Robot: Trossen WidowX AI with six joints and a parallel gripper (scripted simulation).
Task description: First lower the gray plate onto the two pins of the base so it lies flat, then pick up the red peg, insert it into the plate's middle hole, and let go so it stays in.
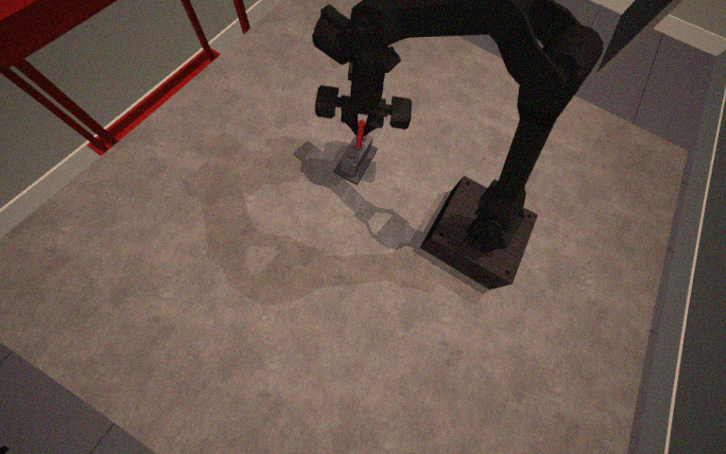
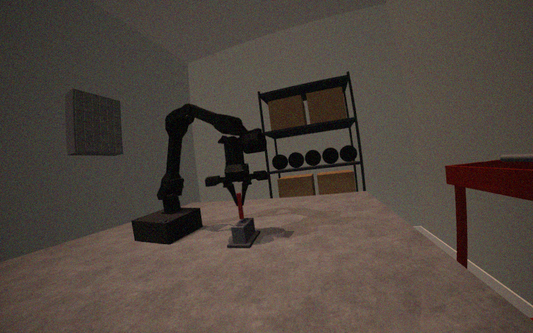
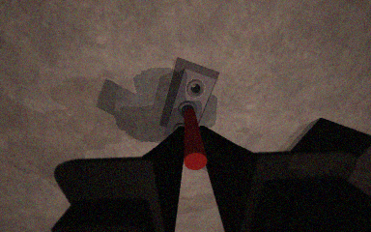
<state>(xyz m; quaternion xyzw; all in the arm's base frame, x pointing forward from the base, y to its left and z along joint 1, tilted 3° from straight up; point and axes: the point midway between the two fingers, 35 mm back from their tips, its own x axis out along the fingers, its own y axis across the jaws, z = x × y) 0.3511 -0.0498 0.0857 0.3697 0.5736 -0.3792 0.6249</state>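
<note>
The gray plate [image 1: 352, 159] [image 3: 204, 97] lies flat on top of the base [image 2: 238, 246]; the seam between them is hard to make out. In the wrist view one outer hole shows a pin in it, and the other outer hole is mostly hidden by the fingers. My gripper [image 1: 360, 132] [image 2: 240, 202] [image 3: 191, 130] is shut on the red peg [image 1: 359, 140] [image 2: 241, 212] [image 3: 194, 145] and holds it nearly upright above the plate. In the wrist view the peg's lower end overlaps the middle hole. Whether it touches the plate or enters the hole, I cannot tell.
The arm's dark mounting block [image 1: 481, 240] [image 2: 166, 225] stands on the same mottled surface, to one side of the base. A red table [image 2: 491, 176] and a shelf rack [image 2: 310, 127] with boxes stand beyond the surface. Arm shadows fall around the base.
</note>
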